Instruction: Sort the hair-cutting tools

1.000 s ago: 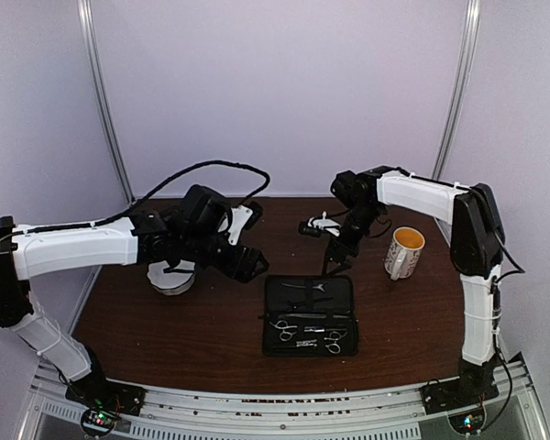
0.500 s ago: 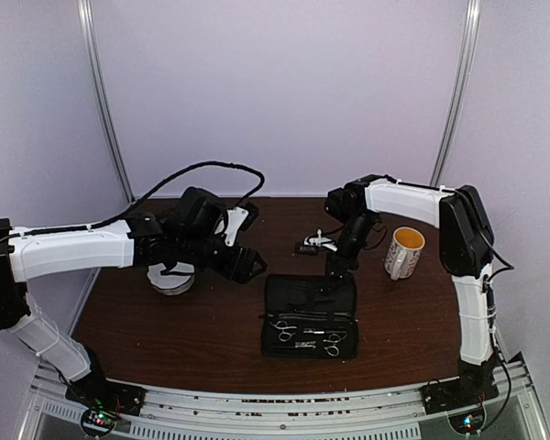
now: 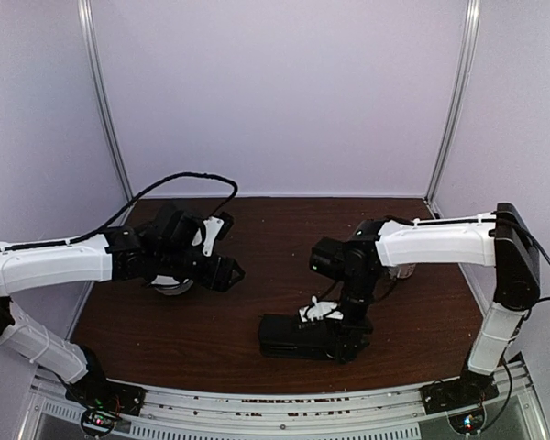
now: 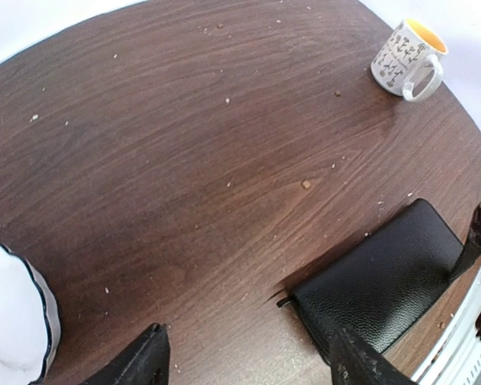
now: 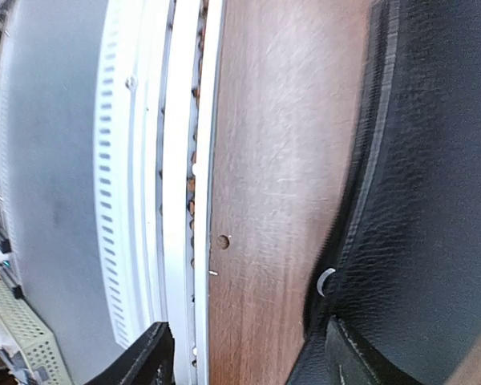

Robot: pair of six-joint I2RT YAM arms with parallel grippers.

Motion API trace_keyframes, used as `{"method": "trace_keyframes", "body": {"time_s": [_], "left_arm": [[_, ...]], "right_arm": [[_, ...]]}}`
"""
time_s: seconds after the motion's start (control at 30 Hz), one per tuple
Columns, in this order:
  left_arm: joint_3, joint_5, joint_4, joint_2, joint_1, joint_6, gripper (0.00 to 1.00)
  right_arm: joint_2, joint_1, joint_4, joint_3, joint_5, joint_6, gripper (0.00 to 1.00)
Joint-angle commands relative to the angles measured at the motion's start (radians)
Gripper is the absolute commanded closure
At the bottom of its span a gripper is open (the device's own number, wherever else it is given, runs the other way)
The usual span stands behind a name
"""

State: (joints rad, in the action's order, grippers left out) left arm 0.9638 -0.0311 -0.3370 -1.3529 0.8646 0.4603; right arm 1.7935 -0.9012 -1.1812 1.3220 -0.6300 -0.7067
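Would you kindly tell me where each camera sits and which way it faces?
Top external: high behind the arm bases, facing the table; both arms show.
Left wrist: above the table, looking down at bowl, mug and case; open left tool at bottom.
Right wrist: low at the near edge, facing rail and case; open right tool at bottom.
Shared: all three show the case.

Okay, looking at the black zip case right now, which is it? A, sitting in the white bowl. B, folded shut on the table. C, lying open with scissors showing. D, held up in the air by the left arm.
B: the black zip case lies flat on the table showing only its grained outer cover and a scissors' finger ring peeking out at the edge, and it is apart from the white bowl.
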Motion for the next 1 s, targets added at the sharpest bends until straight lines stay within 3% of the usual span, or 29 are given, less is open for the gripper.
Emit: {"method": "trace_keyframes", "body": {"time_s": [0.0, 0.27, 0.6, 0.87, 0.97], "left_arm": [[-0.056, -0.017, 0.043, 0.017, -0.012, 0.041, 0.28], [-0.107, 0.125, 0.118, -0.06, -0.053, 0.05, 0.35], [-0.162, 0.227, 0.249, -0.109, -0.058, -0.157, 0.37], [-0.185, 0.29, 0.301, -0.16, -0.044, -0.337, 0.39], [-0.189, 0.325, 0.333, -0.19, -0.042, -0.356, 0.4]], "right_arm": [[0.008, -0.062, 0.185, -0.095, 0.197, 0.112, 0.35], [0.048, -0.072, 0.359, -0.116, 0.451, 0.177, 0.47], [-0.008, -0.068, 0.519, -0.26, 0.825, 0.055, 0.52], [-0.107, 0.03, 0.516, -0.254, 0.913, -0.026, 0.53], [-0.143, 0.033, 0.47, -0.235, 0.864, -0.041, 0.48]]}}
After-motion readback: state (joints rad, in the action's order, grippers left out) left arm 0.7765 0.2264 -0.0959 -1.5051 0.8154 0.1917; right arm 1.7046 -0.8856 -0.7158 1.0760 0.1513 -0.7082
